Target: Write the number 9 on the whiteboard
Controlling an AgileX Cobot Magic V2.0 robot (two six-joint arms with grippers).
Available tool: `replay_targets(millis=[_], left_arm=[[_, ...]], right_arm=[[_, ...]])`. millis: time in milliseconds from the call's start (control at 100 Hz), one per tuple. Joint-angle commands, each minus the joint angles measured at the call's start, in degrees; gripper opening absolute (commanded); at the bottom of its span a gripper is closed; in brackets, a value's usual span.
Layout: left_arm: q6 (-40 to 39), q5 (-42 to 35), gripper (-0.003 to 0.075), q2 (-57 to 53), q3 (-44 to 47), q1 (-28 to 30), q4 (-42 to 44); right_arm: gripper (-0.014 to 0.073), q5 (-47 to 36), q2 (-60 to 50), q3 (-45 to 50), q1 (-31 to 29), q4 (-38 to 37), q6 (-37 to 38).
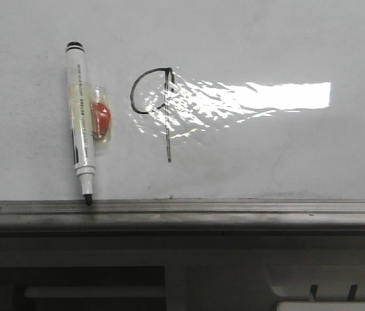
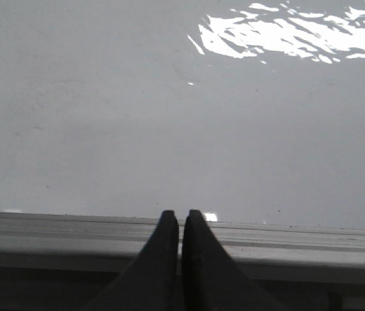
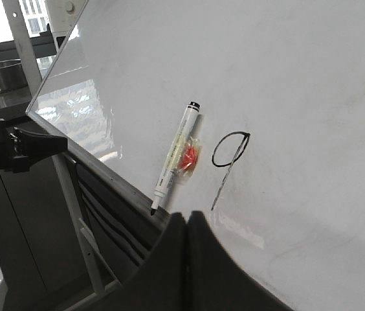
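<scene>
The whiteboard [image 1: 286, 155] fills the front view, with bright glare across its middle. A black number 9 [image 1: 151, 97] is drawn on it, an open loop with a straight stem; it also shows in the right wrist view [image 3: 229, 152]. A white marker [image 1: 79, 113] with a black tip lies on the board left of the 9, tip at the grey rail [image 1: 234, 210], a red piece taped to its side. My left gripper [image 2: 181, 217] is shut and empty over the rail. My right gripper [image 3: 188, 217] is shut and empty, away from the marker [image 3: 175, 157].
A grey ledge and panel [image 1: 182, 259] run below the rail. In the right wrist view a dark arm part [image 3: 14, 148] reaches in beyond the board's edge, with a white frame leg [image 3: 72, 214] under it.
</scene>
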Motion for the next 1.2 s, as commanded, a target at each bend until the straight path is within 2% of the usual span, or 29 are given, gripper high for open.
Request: replay_targets(millis=[0,450,590,660,830,930,990,1070,1190], left_arm=[[-0.29,-2.76,-0.002,-1.47,2.37,0.02,0.08],[-0.29,-2.76,-0.002,-1.47,2.37,0.02,0.08],[-0.29,-2.76,-0.002,-1.47,2.37,0.02,0.08],[-0.29,-2.76,-0.002,-1.47,2.37,0.02,0.08],[-0.29,-2.76,-0.002,-1.47,2.37,0.02,0.08],[-0.29,-2.76,-0.002,-1.47,2.37,0.02,0.08],[-0.29,-2.76,-0.002,-1.47,2.37,0.02,0.08],[-0.29,-2.76,-0.002,-1.47,2.37,0.02,0.08],[-0.29,-2.76,-0.002,-1.47,2.37,0.02,0.08]], right_arm=[[-0.0069,-4.74,0.44,-1.36,0.09,-0.65,-0.46],[-0.0069,-4.86,0.44,-1.13,0.09,-0.65,-0.46],[-0.0069,-7.59,0.32,2.06,-1.01,-1.59,-0.46],[-0.0069,-14.25,0.32,4.81,-3.36,-4.41,-0.46],[-0.0069,-35.97,0.32,10.82,-14.2,-5.14,-0.46],[-0.0069,-41.77,-0.68,13.39,-22.6,-5.14,0.0],[-0.0069,-42.43,-2.19,14.75,-28.94,-6.21,3.22],[-0.0069,-37.32,-4.89,14.61,-36.76,-8.19,7.31],[-0.0069,-26.69,-10.57,14.61,-47.41,-9.2,7.74]])
